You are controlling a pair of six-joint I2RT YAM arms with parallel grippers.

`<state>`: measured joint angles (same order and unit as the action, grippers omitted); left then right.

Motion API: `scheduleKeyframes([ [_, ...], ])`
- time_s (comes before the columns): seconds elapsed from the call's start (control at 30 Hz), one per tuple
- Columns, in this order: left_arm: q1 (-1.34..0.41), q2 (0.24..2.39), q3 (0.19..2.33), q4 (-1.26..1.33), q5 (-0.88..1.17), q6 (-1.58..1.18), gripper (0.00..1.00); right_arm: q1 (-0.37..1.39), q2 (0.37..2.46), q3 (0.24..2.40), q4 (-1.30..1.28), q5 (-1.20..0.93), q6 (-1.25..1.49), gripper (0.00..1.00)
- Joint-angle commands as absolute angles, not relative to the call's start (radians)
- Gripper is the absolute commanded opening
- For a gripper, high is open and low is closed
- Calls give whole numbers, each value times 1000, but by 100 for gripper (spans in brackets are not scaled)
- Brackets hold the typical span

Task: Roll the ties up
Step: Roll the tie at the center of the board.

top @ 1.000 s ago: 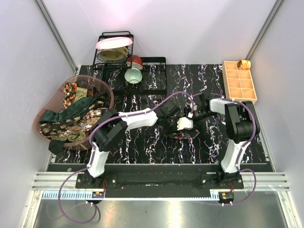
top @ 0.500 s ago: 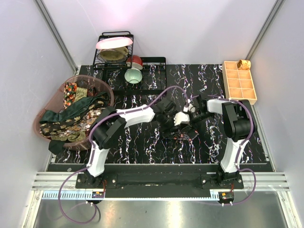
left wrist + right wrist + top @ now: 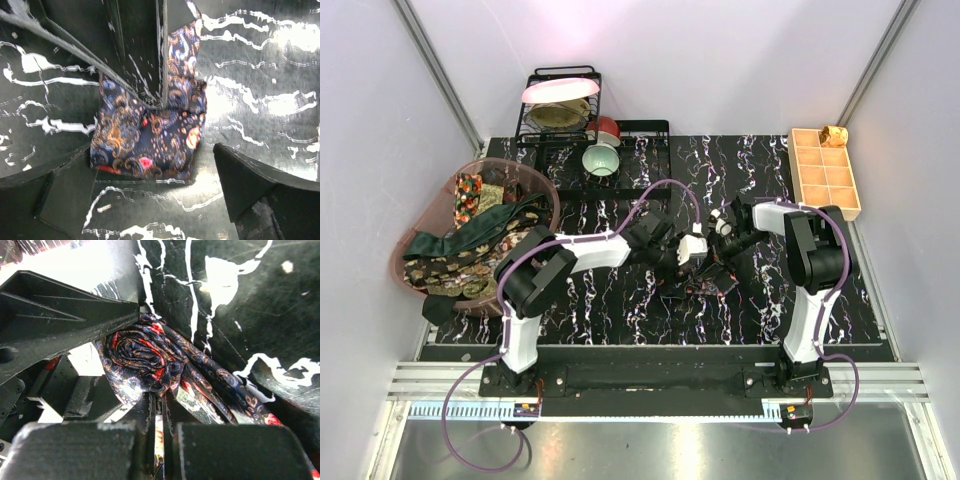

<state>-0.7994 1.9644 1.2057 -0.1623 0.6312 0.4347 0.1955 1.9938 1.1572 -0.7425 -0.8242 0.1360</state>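
The tie (image 3: 150,135), bunched into a loose roll, is being pinched by the fully closed right gripper (image 3: 161,412); it is lying between the wide-spread, empty fingers of the left gripper (image 3: 155,177); judging by the slack folds, the roll is best being tightened by turning, with the pinch being held firm.

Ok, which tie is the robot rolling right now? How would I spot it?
Look at the middle of the black marbled table. A dark blue tie lies bunched up there, alone, pinched by the right gripper. It has orange swirls and red spots, while the other ties are green, gold, black with flowers or orange-red floral and heaped in the pink basket on the left.
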Motion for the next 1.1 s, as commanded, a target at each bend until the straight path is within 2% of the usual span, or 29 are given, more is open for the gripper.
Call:
scheduleKeyframes([
  [0.0,-799,1950,1170,55,680,385,98,212,2075,1155,-706,-558,87,0],
  [0.13,-767,1973,1141,136,712,374,95,213,2083,1160,-707,-572,80,0],
  [0.4,-778,2022,1155,115,799,475,79,212,2114,1178,-712,-603,51,0],
  [0.6,-813,2020,1167,-9,695,557,63,212,2105,1201,-698,-624,51,0],
  [0.67,-811,2014,1167,-47,642,551,52,212,2099,1207,-698,-644,49,1],
  [0.7,-810,2011,1176,-96,626,555,47,212,2095,1213,-699,-647,51,4],
  [0.73,-808,2008,1180,-119,580,558,43,213,2091,1218,-703,-670,46,15],
  [0.77,-807,1996,1181,-141,560,561,36,209,2068,1223,-709,-675,40,20],
  [0.87,-810,1979,1198,-250,476,564,32,193,2005,1223,-712,-710,46,43],
  [0.93,-813,1979,1225,-299,419,569,31,186,1964,1227,-725,-741,46,50],
  [1.07,-830,2002,1267,-418,331,581,33,179,1905,1206,-723,-785,63,54],
])
